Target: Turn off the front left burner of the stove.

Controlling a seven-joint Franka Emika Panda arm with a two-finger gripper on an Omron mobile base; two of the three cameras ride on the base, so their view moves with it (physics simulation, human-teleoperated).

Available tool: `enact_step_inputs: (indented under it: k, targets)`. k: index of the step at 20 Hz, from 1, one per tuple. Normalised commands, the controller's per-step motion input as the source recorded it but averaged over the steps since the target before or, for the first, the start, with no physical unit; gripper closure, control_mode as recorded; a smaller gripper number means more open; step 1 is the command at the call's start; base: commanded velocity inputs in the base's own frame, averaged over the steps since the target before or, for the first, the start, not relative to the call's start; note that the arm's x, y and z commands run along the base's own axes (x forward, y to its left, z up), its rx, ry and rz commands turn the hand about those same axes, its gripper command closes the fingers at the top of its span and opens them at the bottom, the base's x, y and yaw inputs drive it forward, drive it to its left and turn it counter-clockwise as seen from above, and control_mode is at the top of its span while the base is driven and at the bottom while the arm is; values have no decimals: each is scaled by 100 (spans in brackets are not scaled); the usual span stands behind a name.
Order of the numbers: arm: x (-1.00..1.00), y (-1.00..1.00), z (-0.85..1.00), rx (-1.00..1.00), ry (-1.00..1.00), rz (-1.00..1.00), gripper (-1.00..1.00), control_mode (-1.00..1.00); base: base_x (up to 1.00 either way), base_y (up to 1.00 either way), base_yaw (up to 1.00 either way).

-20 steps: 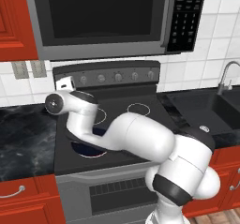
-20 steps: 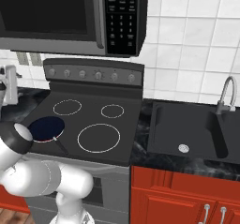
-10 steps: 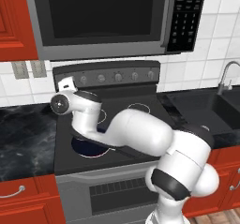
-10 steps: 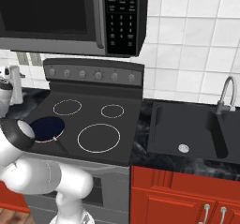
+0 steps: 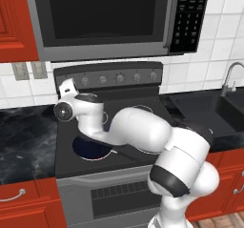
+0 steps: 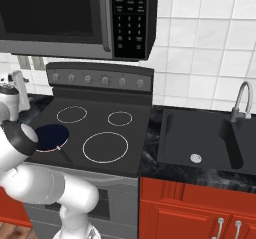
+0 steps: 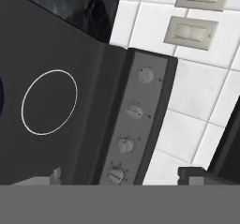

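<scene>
The stove [image 5: 66, 162] [image 6: 135, 158] has a dark glass top and a grey back panel [image 6: 145, 78] with a row of round knobs. A dark-blue frying pan [image 5: 90, 148] [image 6: 50, 137] sits on the front left burner and covers it. My gripper [image 5: 65, 85] [image 6: 16, 84] hovers over the stove's left edge, just in front of the panel's left end. In the hand view the gripper [image 7: 119, 175] is open, with the knobs [image 7: 134, 110] running down the panel ahead and the back left ring [image 7: 49, 102] beside them.
A black-and-steel microwave [image 5: 109, 17] hangs low above the panel. Wall outlets [image 7: 190, 31] sit on the white tiles left of the stove. A black sink [image 6: 210, 138] with a faucet [image 6: 242, 100] lies to the right. Red cabinets [image 6: 200, 208] stand below.
The hand and wrist have shifted slightly to the right, closer to the panel's left end. The pan and knobs look unchanged.
</scene>
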Motion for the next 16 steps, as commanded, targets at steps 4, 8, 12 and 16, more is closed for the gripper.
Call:
enact_step_inputs:
  k: [4,8,12,16]
  targets:
    - [8,-2,-4,-13,-21,6,-100,-100,0,0,0]
    - [13,-3,-8,-16,-15,6,-100,-100,0,0,0]
    - [39,-1,-9,-12,-4,3,-100,-100,0,0,0]
    - [77,9,-2,-12,0,0,-100,-100,0,0,0]
